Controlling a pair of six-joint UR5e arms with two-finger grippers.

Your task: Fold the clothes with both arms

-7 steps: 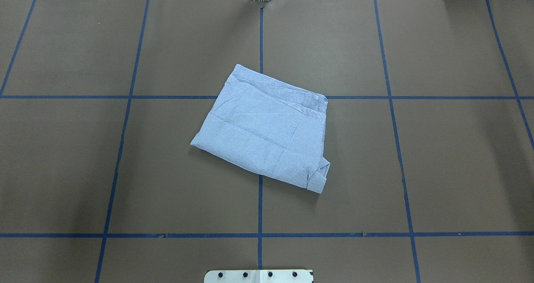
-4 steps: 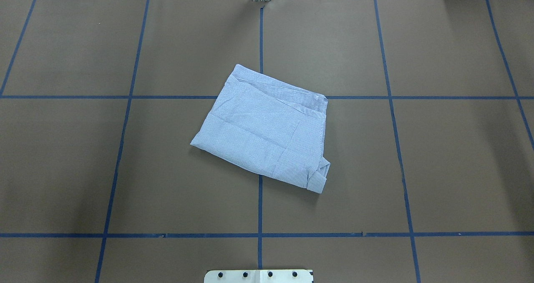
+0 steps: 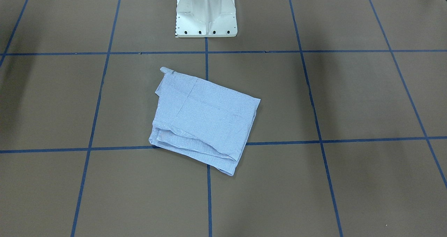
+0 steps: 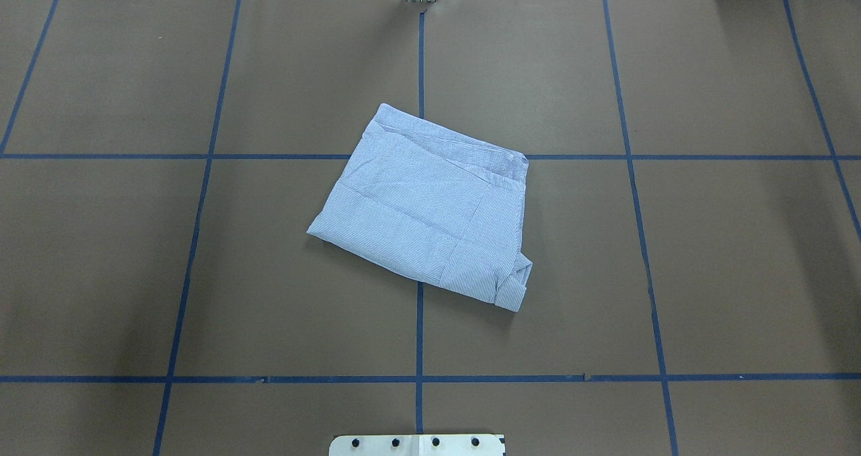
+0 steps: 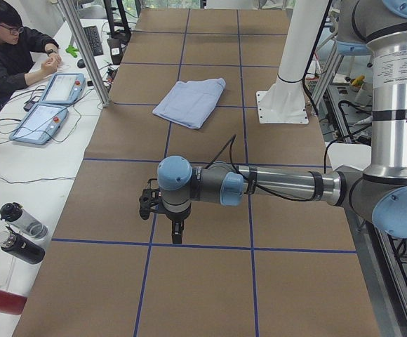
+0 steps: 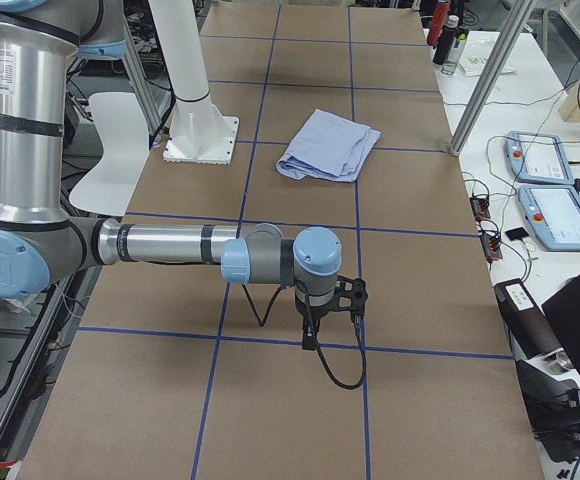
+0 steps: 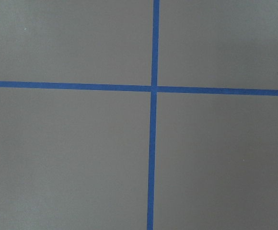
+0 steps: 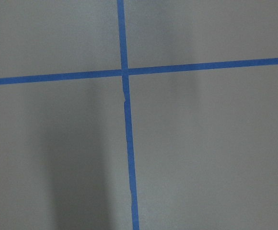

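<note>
The clothes are one light blue-and-white striped shirt, folded into a compact rectangle and lying flat near the table's middle. No gripper touches it. The left arm stretches out low over the table's left end, far from the shirt, its gripper pointing down. The right arm does the same at the opposite end, its gripper pointing down, well away from the shirt. Whether either gripper is open or shut I cannot tell. Both wrist views show only brown table and blue tape.
Brown paper with a blue tape grid covers the table. The white pedestal base stands behind the shirt. A person sits by teach pendants past the far edge, with bottles nearby. The pendants lie on the side bench.
</note>
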